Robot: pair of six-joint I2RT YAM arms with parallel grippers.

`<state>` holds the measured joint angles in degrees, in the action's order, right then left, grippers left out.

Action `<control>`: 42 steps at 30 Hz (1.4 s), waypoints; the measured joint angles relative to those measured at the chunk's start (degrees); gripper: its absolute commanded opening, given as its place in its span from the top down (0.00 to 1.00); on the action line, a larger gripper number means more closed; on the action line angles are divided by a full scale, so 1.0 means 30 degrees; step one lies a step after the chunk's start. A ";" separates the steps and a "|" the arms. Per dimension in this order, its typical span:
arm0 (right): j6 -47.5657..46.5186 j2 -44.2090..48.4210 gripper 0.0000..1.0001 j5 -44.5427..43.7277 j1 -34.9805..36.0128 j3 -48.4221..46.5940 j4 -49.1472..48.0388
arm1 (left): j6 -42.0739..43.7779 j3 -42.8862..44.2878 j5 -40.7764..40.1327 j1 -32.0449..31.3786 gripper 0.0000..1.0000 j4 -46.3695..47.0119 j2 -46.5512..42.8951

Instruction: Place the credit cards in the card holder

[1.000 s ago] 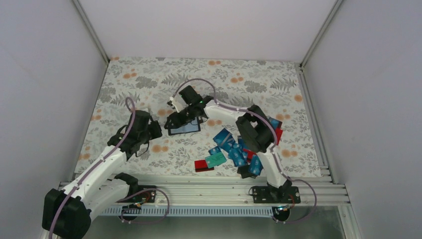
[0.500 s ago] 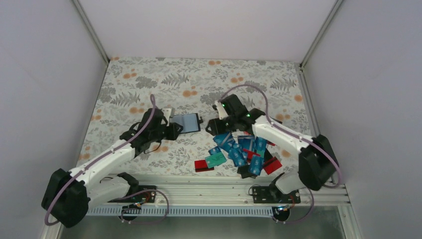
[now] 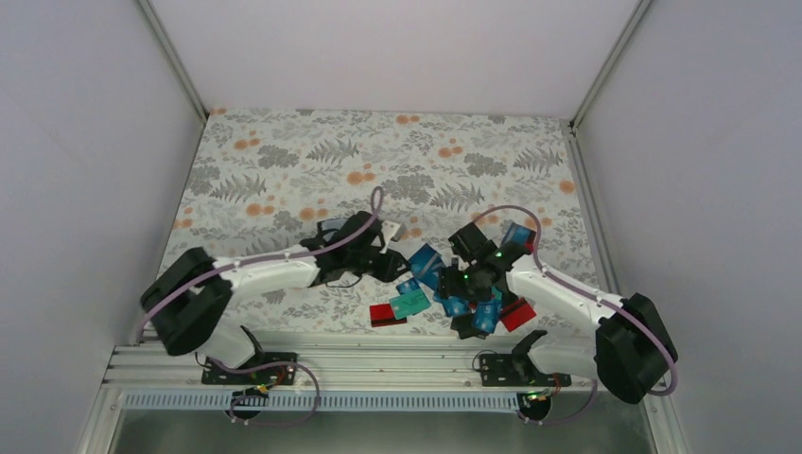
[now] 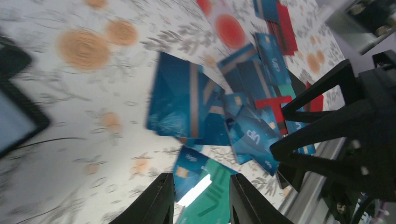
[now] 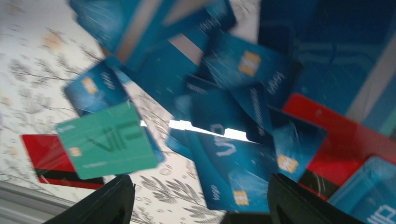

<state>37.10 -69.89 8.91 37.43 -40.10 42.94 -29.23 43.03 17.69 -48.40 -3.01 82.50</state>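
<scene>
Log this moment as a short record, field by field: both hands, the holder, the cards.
left hand: open, empty, over the table between holder and cards
right hand: open, empty, over the cards
holder: on the table, left of the cards in the top view, partly hidden by the left arm
cards: loose overlapping heap, mostly blue, none gripped
teal card: at the heap's edge, lying over part of a red card
</scene>
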 measured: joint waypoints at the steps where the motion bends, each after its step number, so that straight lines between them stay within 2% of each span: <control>1: 0.0299 0.0160 0.27 -0.0007 0.0000 0.0393 0.0102 | -0.0022 0.0321 0.0066 -0.0284 0.78 0.0102 0.0576; 9: 0.2273 0.1552 0.22 -0.0721 -0.0007 0.1829 0.0692 | -0.0189 0.3621 0.0947 -0.1617 0.95 0.0357 0.5370; 19: 0.4065 0.3643 0.21 -0.1049 -0.0729 0.3563 0.0641 | 0.0357 0.6936 0.2288 -0.2412 0.98 -0.0627 0.9231; 42: 0.3614 0.3920 0.25 0.2929 -0.2725 0.5340 -0.3053 | 0.0685 0.8116 0.2127 -0.2710 0.98 -0.1472 1.0892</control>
<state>47.94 -58.13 17.69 29.26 -24.08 33.78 -27.18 67.37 24.08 -56.53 -7.42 115.18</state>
